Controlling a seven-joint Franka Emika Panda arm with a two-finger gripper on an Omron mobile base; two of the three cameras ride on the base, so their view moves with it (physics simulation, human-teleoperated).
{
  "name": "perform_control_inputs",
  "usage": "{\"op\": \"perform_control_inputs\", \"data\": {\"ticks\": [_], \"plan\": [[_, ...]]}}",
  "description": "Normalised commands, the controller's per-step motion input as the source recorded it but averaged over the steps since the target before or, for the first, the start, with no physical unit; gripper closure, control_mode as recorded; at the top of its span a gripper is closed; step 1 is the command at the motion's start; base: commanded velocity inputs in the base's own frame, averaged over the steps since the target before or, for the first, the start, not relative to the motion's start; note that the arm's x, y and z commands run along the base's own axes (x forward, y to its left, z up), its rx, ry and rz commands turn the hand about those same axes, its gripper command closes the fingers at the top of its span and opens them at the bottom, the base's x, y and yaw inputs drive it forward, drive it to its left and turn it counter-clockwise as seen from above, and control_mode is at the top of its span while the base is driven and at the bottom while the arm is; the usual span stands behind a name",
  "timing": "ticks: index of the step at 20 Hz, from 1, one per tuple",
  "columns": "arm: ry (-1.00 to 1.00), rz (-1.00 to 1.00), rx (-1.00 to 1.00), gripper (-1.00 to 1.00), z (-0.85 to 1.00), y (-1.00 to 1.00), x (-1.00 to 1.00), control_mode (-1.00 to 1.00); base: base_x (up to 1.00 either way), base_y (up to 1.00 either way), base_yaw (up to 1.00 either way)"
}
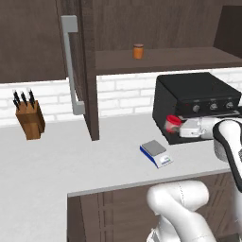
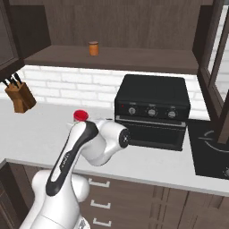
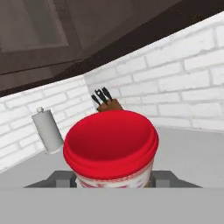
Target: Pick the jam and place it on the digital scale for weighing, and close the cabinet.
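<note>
The jam (image 3: 110,144), a squat jar with a red lid, is held between my gripper's (image 3: 111,177) fingers and fills the hand view's centre. From the left base view the jam (image 1: 173,124) hangs in my gripper (image 1: 177,126) above the counter, in front of the black oven and up-right of the digital scale (image 1: 156,153). The scale lies flat on the counter with nothing on it. In the right base view the jam's red lid (image 2: 81,115) peeks over my arm. The cabinet door (image 1: 84,71) stands open, its grey handle (image 1: 71,66) facing me.
A black toaster oven (image 1: 194,101) sits on the counter at the right. An orange jar (image 1: 138,51) stands on the open cabinet shelf. A knife block (image 1: 30,118) is at the far left, a paper towel roll (image 3: 47,130) beyond it. A cooktop (image 2: 210,147) lies right of the oven.
</note>
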Motion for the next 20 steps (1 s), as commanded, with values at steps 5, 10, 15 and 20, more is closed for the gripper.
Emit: {"op": "perform_control_inputs", "data": {"ticks": [5, 10, 15, 20], "plan": [[0.1, 0.04, -0.01, 1.0, -0.8, 0.0, 0.37, -1.0, 0.0, 0.0, 0.0], [0.0, 0.0, -0.04, 1.0, -0.67, 0.0, 0.38, -1.0, 0.0, 0.0, 0.0], [0.09, 0.0, -0.05, 1.0, -0.58, -0.01, 0.42, -1.0, 0.0, 0.0, 0.0], [0.2, 0.0, 0.0, 1.0, -0.32, -0.07, 0.36, -1.0, 0.0, 0.0, 0.0]]}}
